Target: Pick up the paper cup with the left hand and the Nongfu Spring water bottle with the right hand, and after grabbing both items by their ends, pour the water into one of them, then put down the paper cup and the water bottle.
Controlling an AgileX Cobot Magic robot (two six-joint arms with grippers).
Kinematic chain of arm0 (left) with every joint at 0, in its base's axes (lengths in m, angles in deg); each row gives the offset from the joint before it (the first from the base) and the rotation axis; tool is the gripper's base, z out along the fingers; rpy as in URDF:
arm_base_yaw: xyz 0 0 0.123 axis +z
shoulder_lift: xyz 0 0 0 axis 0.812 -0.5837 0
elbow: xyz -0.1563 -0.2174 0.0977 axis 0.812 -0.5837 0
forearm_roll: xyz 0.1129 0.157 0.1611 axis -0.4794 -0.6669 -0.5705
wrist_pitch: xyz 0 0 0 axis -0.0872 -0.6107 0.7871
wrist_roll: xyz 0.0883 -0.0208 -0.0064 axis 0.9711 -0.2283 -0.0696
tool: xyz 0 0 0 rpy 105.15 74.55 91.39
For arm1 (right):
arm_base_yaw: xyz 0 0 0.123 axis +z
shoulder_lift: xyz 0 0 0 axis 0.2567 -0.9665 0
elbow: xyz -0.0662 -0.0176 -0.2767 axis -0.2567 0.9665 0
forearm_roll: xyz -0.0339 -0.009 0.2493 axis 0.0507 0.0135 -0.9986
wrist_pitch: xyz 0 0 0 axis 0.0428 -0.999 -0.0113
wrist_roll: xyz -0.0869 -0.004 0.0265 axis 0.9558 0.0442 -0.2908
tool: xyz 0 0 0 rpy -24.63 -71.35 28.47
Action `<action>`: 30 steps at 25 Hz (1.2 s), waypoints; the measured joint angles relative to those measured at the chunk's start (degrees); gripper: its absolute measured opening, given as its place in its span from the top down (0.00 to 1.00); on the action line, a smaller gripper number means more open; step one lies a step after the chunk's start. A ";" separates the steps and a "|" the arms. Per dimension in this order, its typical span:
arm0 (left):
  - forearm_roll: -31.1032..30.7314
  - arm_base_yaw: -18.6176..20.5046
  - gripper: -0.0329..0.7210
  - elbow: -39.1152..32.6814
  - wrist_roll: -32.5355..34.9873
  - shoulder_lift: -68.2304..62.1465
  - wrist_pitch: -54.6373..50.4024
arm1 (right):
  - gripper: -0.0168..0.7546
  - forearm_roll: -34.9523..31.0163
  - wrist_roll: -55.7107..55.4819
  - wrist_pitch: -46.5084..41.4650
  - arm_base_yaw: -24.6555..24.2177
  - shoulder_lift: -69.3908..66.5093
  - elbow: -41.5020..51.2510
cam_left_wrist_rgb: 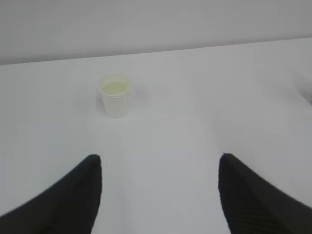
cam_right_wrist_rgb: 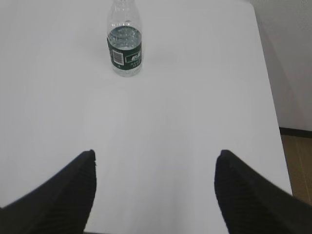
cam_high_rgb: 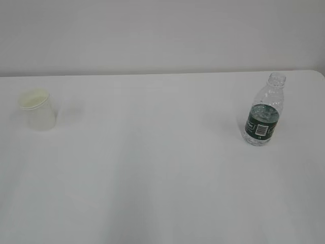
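- White and bare, the table [cam_high_rgb: 162,178] runs back to a plain pale wall, and only the two task things stand on it, well apart from each other.
- At the far left stands the paper cup [cam_high_rgb: 37,110], upright, mouth up, with a cream inside; a doubled line at the rim hints at two nested cups, though I cannot be sure.
- At the right stands the Nongfu Spring water bottle [cam_high_rgb: 264,113], upright and capless, with the water [cam_high_rgb: 264,111] reaching roughly to the top of the dark green label.
- Neither arm shows in the exterior view; each wrist view shows its own fingers spread wide and grasping nothing.
- Seen from the left wrist, the left hand [cam_left_wrist_rgb: 158,195] hangs near, with the cup ahead and a little left of the gap between the fingers [cam_left_wrist_rgb: 73,195].
- Seen from the right wrist, the right hand [cam_right_wrist_rgb: 156,195] has the bottle ahead and left of centre, far from the fingers [cam_right_wrist_rgb: 253,195].
- My judgement: the cup is very light and thin-walled, so a hard squeeze would buckle it; a gentle hold on the lower wall suits it.
- My judgement: the bottle is heavier below, smooth and slightly yielding; holding the labelled lower body keeps the open neck free, and it must stay upright until pouring.
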 joint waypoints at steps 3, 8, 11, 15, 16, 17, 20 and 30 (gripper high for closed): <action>0.00 -0.42 0.25 0.03 0.34 1.84 -0.26 | 0.25 -0.69 -0.09 -3.05 0.00 1.57 0.00; -1.98 -7.30 0.25 0.14 0.56 6.20 -0.84 | 0.25 -3.93 -0.09 -7.73 0.00 5.19 0.00; -4.19 -10.55 0.25 0.35 0.56 8.38 -3.10 | 0.25 -4.52 -0.09 -8.88 0.00 7.37 0.00; -5.36 -11.20 0.25 0.35 0.56 10.42 -6.58 | 0.25 -4.80 -0.09 -9.10 0.00 10.14 0.00; -5.26 -11.20 0.25 0.35 0.56 10.84 -7.52 | 0.25 -4.91 -0.09 -9.10 0.00 10.77 0.00; -4.70 -11.20 0.26 0.35 0.56 10.96 -8.22 | 0.26 -4.84 -0.09 -9.10 0.00 11.16 0.00; -2.80 -11.20 0.26 0.35 0.56 11.32 -9.77 | 0.26 -4.93 -0.09 -9.23 0.00 12.74 0.00; -3.44 -11.20 0.26 -2.01 0.56 11.32 -11.80 | 0.26 -5.20 0.02 -9.47 0.00 16.69 0.00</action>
